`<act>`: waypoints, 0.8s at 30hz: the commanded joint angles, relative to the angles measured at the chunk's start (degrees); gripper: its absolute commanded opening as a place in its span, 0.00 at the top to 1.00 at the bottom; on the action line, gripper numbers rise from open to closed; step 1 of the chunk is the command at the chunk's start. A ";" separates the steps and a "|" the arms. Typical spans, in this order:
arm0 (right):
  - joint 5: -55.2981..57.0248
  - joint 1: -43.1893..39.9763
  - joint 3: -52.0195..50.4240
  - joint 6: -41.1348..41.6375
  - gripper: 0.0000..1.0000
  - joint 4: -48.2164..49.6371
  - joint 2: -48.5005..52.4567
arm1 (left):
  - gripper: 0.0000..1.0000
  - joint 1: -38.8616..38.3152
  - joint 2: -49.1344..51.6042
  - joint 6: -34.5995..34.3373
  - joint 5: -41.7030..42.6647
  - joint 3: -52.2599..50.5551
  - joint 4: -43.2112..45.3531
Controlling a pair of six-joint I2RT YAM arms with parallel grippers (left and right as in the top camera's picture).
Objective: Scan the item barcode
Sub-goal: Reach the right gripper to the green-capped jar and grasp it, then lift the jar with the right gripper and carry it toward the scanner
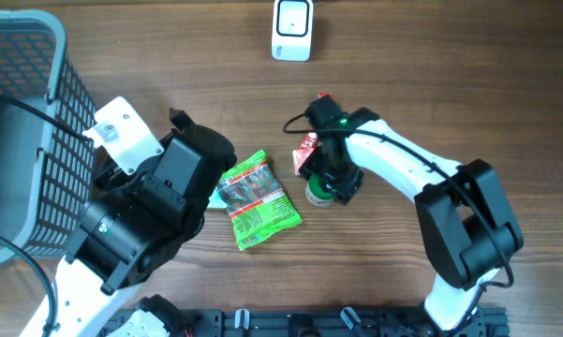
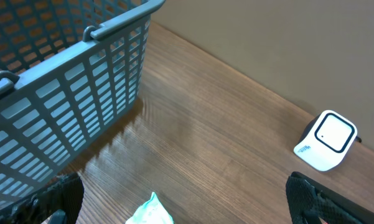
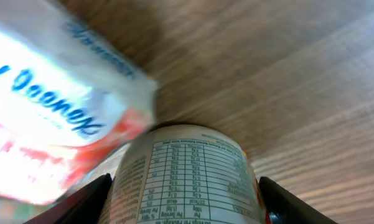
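Observation:
A small round jar (image 3: 187, 180) with a white nutrition label lies between the fingers of my right gripper (image 3: 187, 202). Both black fingers (image 3: 90, 198) stand at its sides, but the gripper is not yet shut on it. From overhead the jar (image 1: 317, 194) shows a green end under the right gripper (image 1: 328, 180). The white barcode scanner (image 1: 292, 30) stands at the table's far edge, and it also appears in the left wrist view as the scanner (image 2: 327, 140). My left gripper (image 2: 187, 214) is wide open high above the table, holding nothing.
A red and white sachet (image 1: 306, 150) lies touching the jar's left side and shows as a blurred sachet (image 3: 56, 118) in the right wrist view. The green snack packet (image 1: 258, 201) lies mid-table. A grey mesh basket (image 1: 23, 131) stands at the left.

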 commanded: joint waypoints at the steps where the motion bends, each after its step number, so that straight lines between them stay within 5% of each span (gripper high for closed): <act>1: -8.85 -2.51 0.57 -20.11 0.26 0.00 1.44 | 0.00 -0.35 0.17 -0.70 -1.33 -0.15 -0.17; 9: -17.40 -6.01 0.57 -36.74 0.26 -5.60 1.44 | 0.00 -0.35 0.17 -0.70 -1.33 -0.15 -0.17; 24: -25.88 -8.48 0.59 -45.57 0.26 -15.15 1.44 | 0.00 -0.35 0.17 -0.70 -1.33 -0.15 -0.17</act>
